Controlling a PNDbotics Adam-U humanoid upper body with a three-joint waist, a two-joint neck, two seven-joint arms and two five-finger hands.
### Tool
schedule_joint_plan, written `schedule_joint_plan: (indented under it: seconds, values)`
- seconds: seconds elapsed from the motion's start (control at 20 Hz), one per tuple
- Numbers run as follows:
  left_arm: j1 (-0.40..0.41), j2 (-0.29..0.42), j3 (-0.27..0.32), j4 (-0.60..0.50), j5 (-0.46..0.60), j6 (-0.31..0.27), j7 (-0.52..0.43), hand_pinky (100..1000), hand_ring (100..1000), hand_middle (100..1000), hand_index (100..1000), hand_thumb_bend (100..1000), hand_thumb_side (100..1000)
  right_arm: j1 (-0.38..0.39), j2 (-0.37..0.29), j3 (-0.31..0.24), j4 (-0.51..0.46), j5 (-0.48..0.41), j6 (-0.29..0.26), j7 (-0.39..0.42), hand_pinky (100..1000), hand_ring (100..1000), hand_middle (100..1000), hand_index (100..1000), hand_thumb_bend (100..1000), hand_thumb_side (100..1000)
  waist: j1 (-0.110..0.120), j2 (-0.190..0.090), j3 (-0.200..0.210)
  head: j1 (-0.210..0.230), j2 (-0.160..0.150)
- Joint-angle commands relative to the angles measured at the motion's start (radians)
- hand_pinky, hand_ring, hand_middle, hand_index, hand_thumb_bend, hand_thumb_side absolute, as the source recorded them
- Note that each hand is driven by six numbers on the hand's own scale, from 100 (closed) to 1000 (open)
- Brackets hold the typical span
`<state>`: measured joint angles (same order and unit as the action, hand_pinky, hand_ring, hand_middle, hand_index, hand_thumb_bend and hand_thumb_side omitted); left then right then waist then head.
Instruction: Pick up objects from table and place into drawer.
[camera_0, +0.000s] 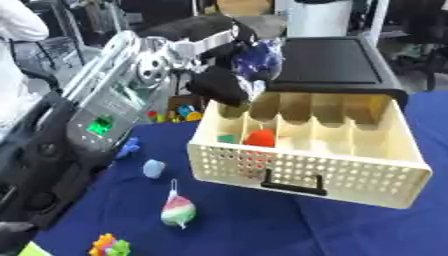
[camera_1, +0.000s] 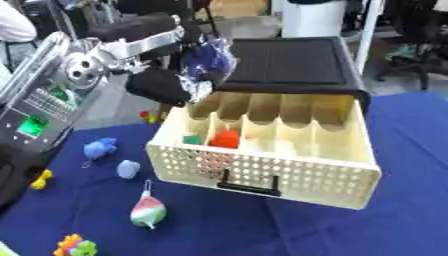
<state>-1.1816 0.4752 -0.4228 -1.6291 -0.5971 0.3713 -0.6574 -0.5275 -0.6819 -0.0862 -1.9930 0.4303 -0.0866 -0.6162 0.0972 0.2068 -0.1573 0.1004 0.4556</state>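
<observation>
My left arm reaches in from the left, and my black left hand (camera_0: 219, 85) hangs over the back left corner of the open cream drawer (camera_0: 306, 172). Its fingers are curled on a blue and white patterned object (camera_0: 261, 60), held above the drawer's rear edge. The drawer has several divided lanes. A red object (camera_0: 260, 138) and a small green one (camera_0: 227, 138) lie in the left lanes. The right hand shows in neither view.
The drawer sticks out of a black-topped cabinet (camera_0: 332, 60). On the blue cloth to its left lie a light blue lump (camera_0: 154, 168), a watermelon-coloured pendant (camera_0: 178, 210), a multicoloured toy (camera_0: 108, 246), a blue toy (camera_1: 99, 148) and a yellow one (camera_1: 40, 180).
</observation>
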Motion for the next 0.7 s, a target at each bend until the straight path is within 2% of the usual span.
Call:
schedule_joint_plan:
  seconds: [0.05, 0.3, 0.7]
  values:
    - [-0.028, 0.006, 0.004, -0.001, 0.017, 0.006, 0.006, 126, 369, 323, 513, 100, 504, -0.016, -0.013, -0.006, -0.007, -0.01, 0.002, 0.001, 323, 526, 472, 713, 123, 744, -0.006, -0.016, -0.001, -0.003, -0.001]
    - [-0.036, -0.027, -0.02, 0.036, 0.017, 0.01, 0.002, 132, 375, 328, 518, 100, 498, -0.022, -0.007, -0.005, -0.007, -0.012, 0.001, 0.003, 321, 525, 468, 712, 122, 743, -0.001, -0.009, -0.01, 0.001, 0.005]
    - [-0.038, -0.057, -0.04, 0.128, 0.022, 0.001, 0.015, 146, 388, 338, 527, 100, 551, -0.027, -0.005, -0.005, -0.007, -0.013, 0.001, 0.003, 319, 524, 467, 710, 122, 746, 0.005, 0.0, -0.018, 0.003, 0.008]
